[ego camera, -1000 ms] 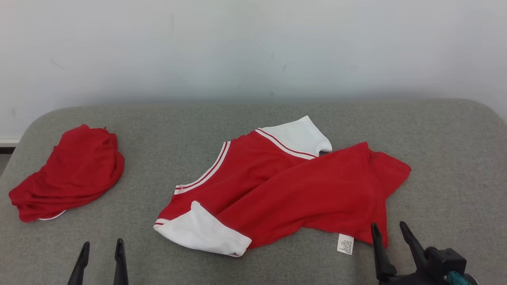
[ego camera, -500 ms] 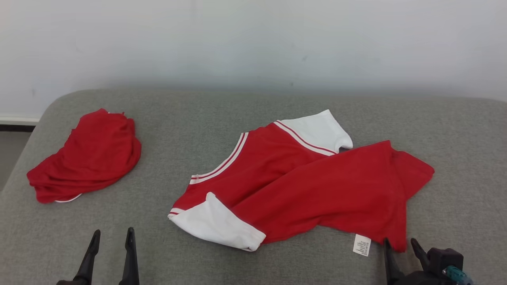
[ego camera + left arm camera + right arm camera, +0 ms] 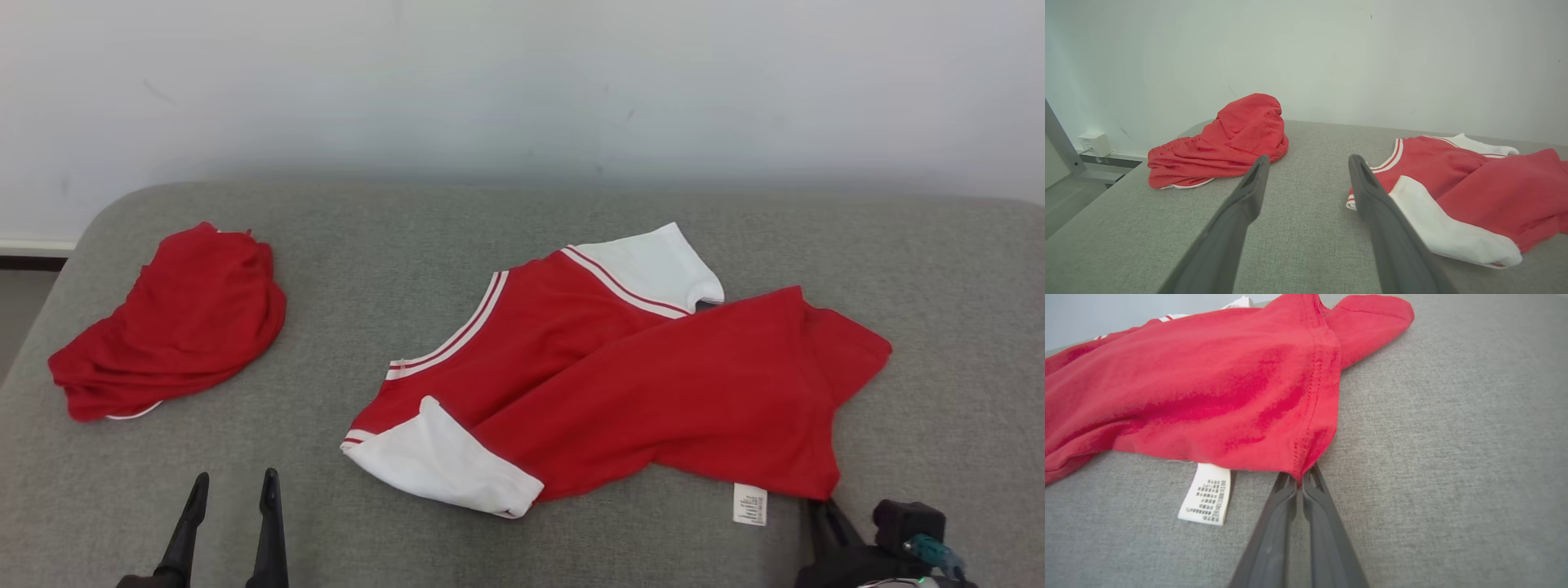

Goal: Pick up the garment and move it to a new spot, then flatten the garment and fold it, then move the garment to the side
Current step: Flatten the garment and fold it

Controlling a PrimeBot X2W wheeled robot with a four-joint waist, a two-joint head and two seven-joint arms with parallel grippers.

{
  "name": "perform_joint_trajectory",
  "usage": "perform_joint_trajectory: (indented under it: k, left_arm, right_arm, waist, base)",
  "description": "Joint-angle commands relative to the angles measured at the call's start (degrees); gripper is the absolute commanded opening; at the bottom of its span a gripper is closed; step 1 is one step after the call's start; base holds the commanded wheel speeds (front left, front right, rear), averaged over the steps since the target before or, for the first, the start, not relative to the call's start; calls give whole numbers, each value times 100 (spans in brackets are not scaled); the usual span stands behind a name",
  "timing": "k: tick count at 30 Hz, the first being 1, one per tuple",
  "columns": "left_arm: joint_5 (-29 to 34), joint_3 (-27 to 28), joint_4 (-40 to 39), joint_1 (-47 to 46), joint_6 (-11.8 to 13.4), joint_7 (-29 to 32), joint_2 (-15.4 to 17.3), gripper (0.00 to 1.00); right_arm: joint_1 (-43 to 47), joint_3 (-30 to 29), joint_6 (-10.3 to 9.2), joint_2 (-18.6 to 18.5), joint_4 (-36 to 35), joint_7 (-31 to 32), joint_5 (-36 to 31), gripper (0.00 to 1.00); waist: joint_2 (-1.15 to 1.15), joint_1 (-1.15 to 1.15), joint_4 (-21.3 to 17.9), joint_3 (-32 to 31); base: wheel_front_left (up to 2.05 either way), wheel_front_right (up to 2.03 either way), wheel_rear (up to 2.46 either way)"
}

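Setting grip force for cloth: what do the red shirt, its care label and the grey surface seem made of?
Red shirt: soft matte knit, probably cotton jersey; it drapes in loose folds, with stitched hems. Care label: thin white fabric tape, printed with dark text. Grey surface: matte woven upholstery cloth, its flecked weave visible; possibly padded, given the rounded corners.

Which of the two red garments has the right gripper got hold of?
The spread red shirt with white sleeves: the right gripper pinches its hem corner beside the care label. The bunched red garment lies apart, untouched.
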Motion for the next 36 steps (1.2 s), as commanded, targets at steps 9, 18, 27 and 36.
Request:
perform_joint_trajectory:
  k: [9, 18, 27, 36]
  left_arm:
    - [15, -24, 54, 27, 2, -19, -50, 100]
    - [14, 0, 76, 115, 1, -19, -42, 100]
    - [1, 41, 123, 130, 1, -19, -31, 100]
    - [14, 100, 124, 112, 1, -19, -26, 100]
  right_arm:
    - [377, -30, -12, -531, -701, -124, 311, 0]
    - [1001, -269, -12, -715, -1365, 187, 476, 13]
    - [1193, -275, -12, -489, -2101, 82, 288, 100]
    - [1384, -56, -12, -169, -3076, -87, 150, 100]
  waist:
    - [0, -1, -344, -70]
    - [0, -1, -400, -161]
    - [0, -1, -432, -269]
    - [0, -1, -432, -281]
  base:
    - [0, 0, 0]
    - [0, 0, 0]
    - [0, 0, 0]
    - [0, 0, 0]
